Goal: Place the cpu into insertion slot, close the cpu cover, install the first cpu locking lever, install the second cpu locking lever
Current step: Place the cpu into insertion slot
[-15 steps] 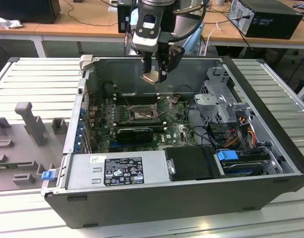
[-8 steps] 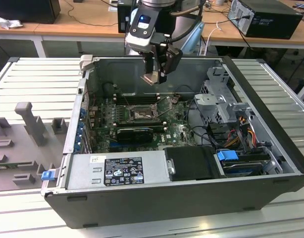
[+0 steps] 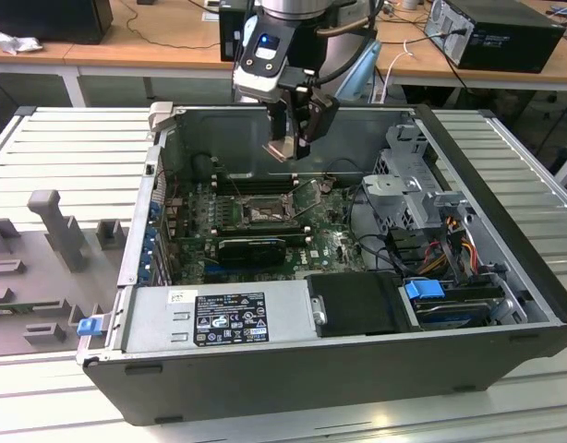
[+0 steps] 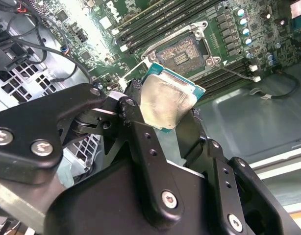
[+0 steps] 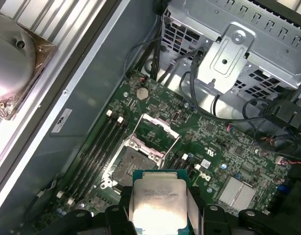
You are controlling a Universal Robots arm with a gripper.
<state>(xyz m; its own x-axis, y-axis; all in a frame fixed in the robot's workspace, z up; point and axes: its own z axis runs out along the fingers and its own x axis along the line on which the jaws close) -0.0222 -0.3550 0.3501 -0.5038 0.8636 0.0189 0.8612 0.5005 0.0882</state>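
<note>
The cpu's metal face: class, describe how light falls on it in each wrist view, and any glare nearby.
In the second wrist view the cpu shines pale and glare washes out the green circuit board; in the first wrist view the cpu gleams softly.

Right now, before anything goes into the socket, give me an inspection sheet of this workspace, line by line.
Surface: ribbed grey table carrying the open computer case.
Job's things: cpu held above the board, silvery face toward both wrist cameras; insertion slot empty, pin field exposed; cpu cover standing open.
Clutter: grey fixture blocks at the exterior view's left.
Grippers: gripper shut on the cpu.
Cables: black cables and coloured wires by the drive cage, apart from the slot.
Surroundings: wooden benches behind, one bearing a black box.
</note>
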